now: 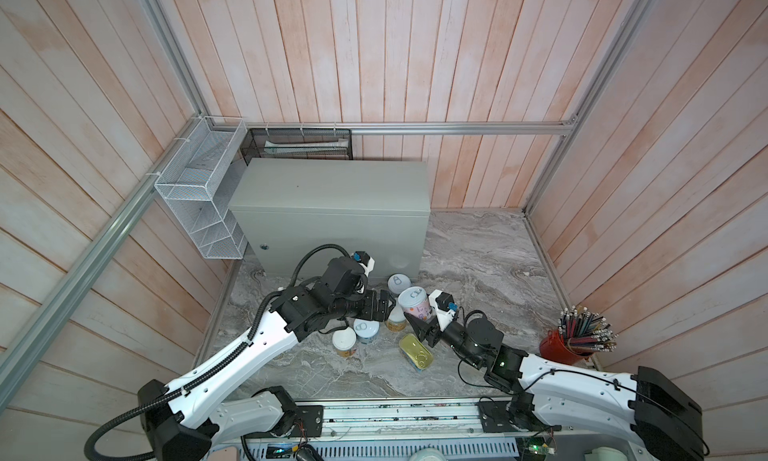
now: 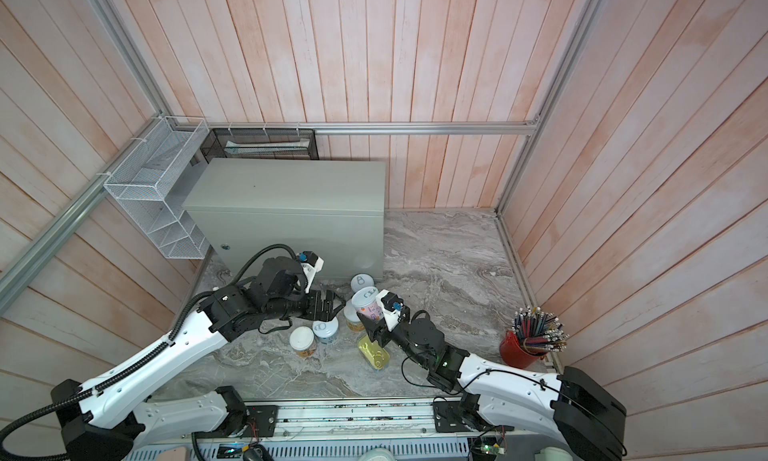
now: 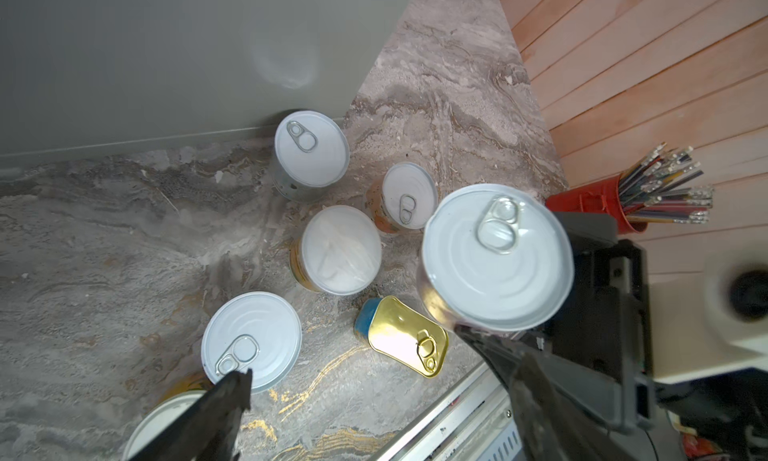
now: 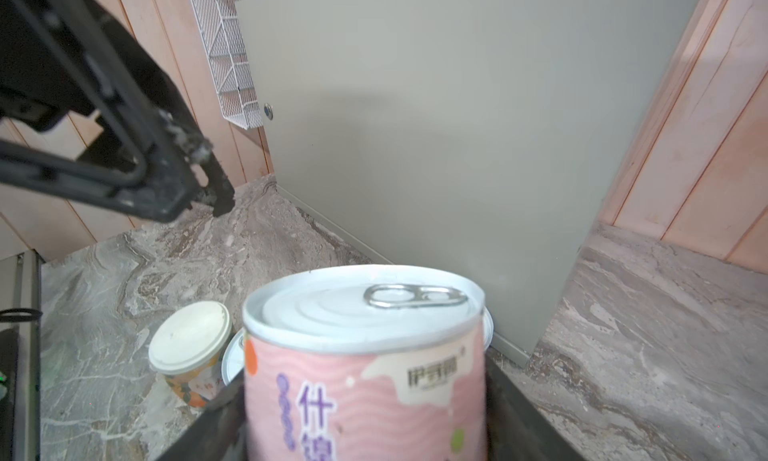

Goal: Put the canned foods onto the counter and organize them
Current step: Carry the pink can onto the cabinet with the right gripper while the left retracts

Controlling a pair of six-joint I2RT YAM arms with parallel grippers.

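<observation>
Right wrist | pink can (image 4: pixel 365 355) base cut off | silver-lidded can (image 4: pixel 232 361) mostly hidden

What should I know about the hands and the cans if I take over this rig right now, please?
Left hand: open, empty, above the cluster.
Right hand: shut on the pink can, raised off the marble.
Five other round cans and the gold-topped tin: on the marble, in front of the counter.
Done: no can on the counter yet.
Left: set the pink can up there, then the rest.
</observation>
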